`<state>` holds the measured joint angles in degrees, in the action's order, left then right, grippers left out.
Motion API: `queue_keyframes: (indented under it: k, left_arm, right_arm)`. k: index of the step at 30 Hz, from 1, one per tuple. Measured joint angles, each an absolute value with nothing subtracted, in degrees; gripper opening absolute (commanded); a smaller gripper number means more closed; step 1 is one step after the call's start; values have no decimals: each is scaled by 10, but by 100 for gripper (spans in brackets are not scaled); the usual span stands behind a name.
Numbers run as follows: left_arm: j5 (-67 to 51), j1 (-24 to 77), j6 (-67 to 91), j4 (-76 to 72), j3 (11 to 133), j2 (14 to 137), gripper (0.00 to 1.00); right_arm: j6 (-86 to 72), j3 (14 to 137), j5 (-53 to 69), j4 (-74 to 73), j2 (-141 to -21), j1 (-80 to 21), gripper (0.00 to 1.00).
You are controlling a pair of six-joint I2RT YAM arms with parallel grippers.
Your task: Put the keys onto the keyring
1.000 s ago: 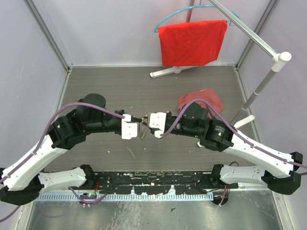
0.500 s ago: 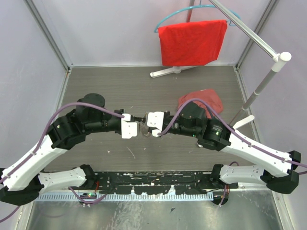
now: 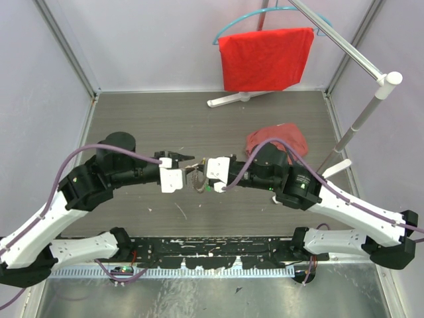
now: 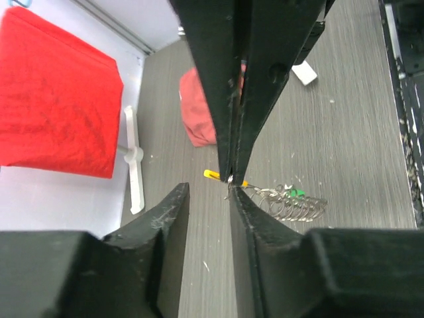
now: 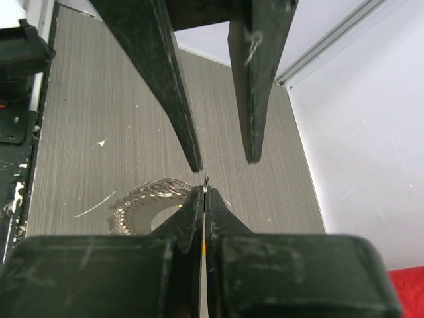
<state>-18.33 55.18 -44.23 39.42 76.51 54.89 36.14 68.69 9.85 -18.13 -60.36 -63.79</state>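
The keyring [image 3: 198, 181] is a grey coil of metal rings with a yellow piece [image 4: 212, 175], hanging high over the grey table between the two grippers. A tiny green key [image 4: 296, 193] sits among the rings [image 4: 288, 204]. The yellow piece is the gold-orange key. My right gripper [image 5: 205, 190] is shut on a thin wire loop of the keyring [image 5: 147, 197]; in the left wrist view its fingers [image 4: 228, 99] come down from the top. My left gripper [image 4: 207, 192] is open, facing it, tips just short of the pinched loop.
A crumpled red cloth [image 3: 278, 140] lies behind the right arm. Another red cloth [image 3: 265, 58] hangs on a teal hanger on a white rack [image 3: 361, 119] at the back right. The rack's white foot [image 4: 132, 159] stands on the table. Walls close in on all sides.
My left gripper has opened and drawn back to the left, away from the right gripper. The right gripper has closed on the keyring and has shifted only slightly.
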Motion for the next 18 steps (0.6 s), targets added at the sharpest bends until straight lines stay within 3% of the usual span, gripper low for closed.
queue_keyframes:
  k: [8,13,18]
  left_arm:
    - [-223,552,-400,278,683,458,50]
    - [-251,552,-356,182,638,423,49]
    - [-279,552,-297,73,596,415,42]
  right_arm:
    - [373,634,157,-121,-517,-638,1]
    - [374,607,201,-54,-475,-638,1]
    - [374,584,246,1,-462,-638,1]
